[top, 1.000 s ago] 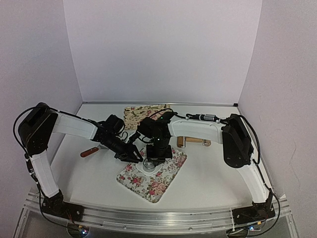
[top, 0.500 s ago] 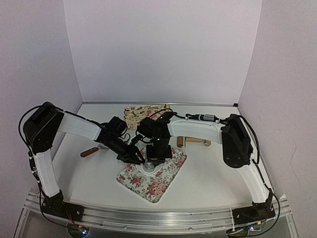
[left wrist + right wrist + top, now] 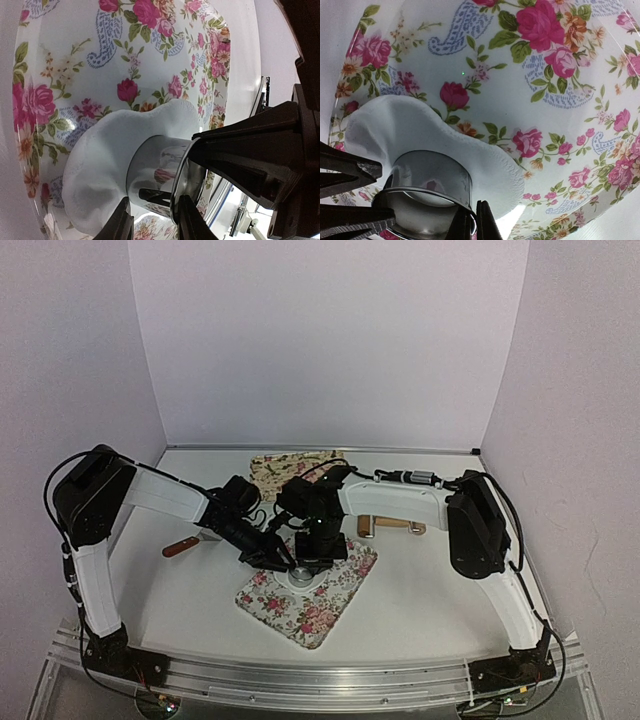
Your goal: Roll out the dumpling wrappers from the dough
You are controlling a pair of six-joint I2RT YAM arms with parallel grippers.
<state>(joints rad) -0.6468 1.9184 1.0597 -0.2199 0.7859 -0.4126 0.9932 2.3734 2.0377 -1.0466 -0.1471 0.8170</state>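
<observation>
A thin flattened patch of white dough (image 3: 100, 165) lies on the near flowered tray (image 3: 320, 615); it also shows in the right wrist view (image 3: 395, 130). A shiny metal ring (image 3: 157, 172) stands pressed into it, and shows in the top view (image 3: 300, 574) and the right wrist view (image 3: 430, 185). My right gripper (image 3: 471, 225) is shut on the ring's rim, pinching its wall from above (image 3: 318, 556). My left gripper (image 3: 155, 222) is open, its fingers straddling the ring's other side (image 3: 284, 562). No cut-out wrapper shows.
A second flowered tray (image 3: 290, 468) lies at the back of the table. A wooden rolling pin (image 3: 392, 525) lies in front of the right forearm. A brown-handled tool (image 3: 182, 546) lies in front of the left forearm. Walls close in on three sides.
My left gripper has moved right, from beside the tray's edge up to the ring. The right gripper and the ring have stayed in place.
</observation>
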